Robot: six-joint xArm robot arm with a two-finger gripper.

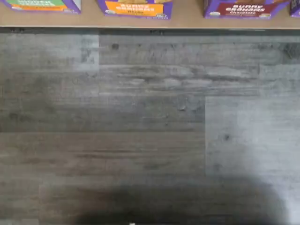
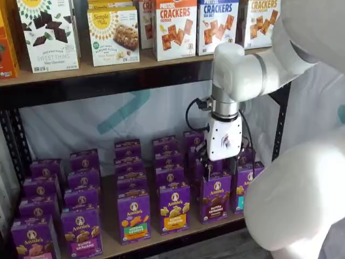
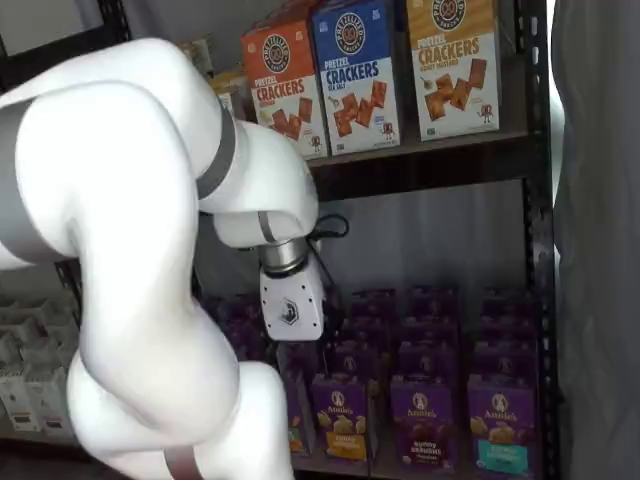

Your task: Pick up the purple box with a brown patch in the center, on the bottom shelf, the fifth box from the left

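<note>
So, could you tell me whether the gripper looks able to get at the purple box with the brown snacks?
Probably yes: the gripper hangs out in front of the shelf with the purple box, which stands in the front row, nothing between them.

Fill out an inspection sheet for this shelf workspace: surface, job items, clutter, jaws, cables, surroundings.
Surface: bottom shelf, a brown board, lined with rows of purple cartons.
Job's things: purple box with dark brown snacks pictured, upright in the front row, not gripped.
Clutter: orange-band carton and teal-band carton flank it.
Grippers: gripper hangs out in front of the shelf; its jaws are too dark against the cartons to judge, likely wide apart, holding nothing.
Cables: black cable loops beside the wrist.
Surroundings: cracker boxes on the higher board; grey plank floor below.
</note>
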